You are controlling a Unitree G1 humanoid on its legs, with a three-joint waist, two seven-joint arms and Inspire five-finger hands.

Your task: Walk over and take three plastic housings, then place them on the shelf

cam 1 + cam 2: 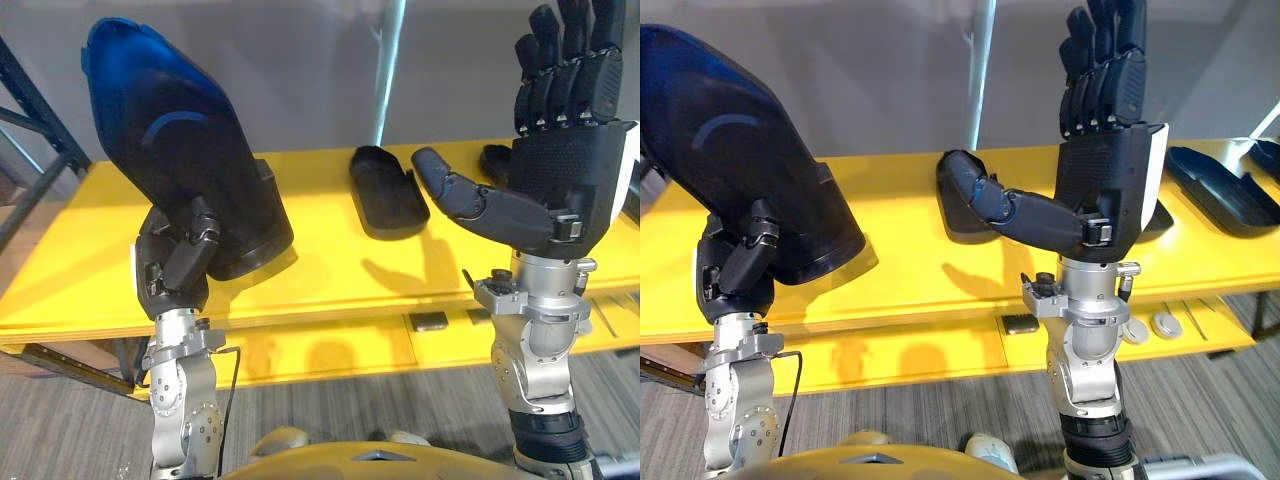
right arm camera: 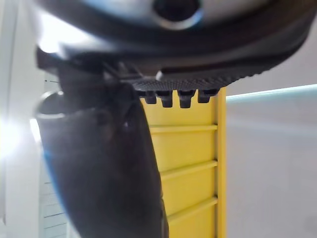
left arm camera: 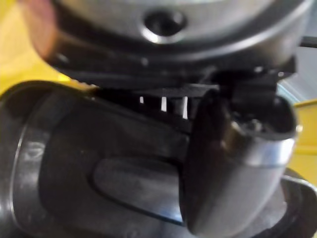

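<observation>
The shelf (image 1: 330, 270) lies bare between the held housing (image 1: 170, 130) and the lying housing (image 1: 385, 195). Another housing (image 1: 1220, 195) blocks its right end.

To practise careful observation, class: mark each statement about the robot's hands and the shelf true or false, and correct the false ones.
1. The left hand grips a dark housing held in the air. True.
2. The right hand is closed round a housing. False: it is open and holds nothing.
3. A black housing lies on the yellow shelf. True.
4. The right hand's fingers point down. False: they point up.
</observation>
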